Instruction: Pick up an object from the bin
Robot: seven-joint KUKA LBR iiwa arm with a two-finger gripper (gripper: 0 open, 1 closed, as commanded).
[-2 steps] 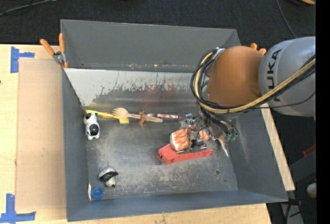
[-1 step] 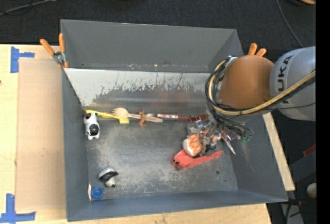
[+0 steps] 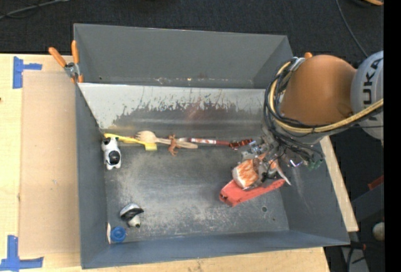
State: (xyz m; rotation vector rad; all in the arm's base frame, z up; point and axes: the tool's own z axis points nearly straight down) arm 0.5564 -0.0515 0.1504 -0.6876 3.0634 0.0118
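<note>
My gripper point(image 3: 270, 166) is low in the bin's right part, under the arm's wrist. Right beside it on the left lies a crumpled orange and white thing point(image 3: 245, 173), touching or nearly touching the gripper. Just below both lies a flat red elongated thing point(image 3: 249, 192), tilted up toward the right, its right end under the gripper. A thin red and white striped stick point(image 3: 212, 141) lies along the back wall's foot and ends close to the gripper's left.
Along the back wall lie a yellow-handled thing with a cream ball point(image 3: 143, 138) and a small wooden piece point(image 3: 175, 145). A black and white toy point(image 3: 112, 155) sits at the left wall. A small grey and black thing point(image 3: 131, 214) and a blue cap point(image 3: 117, 234) lie at the front left.
</note>
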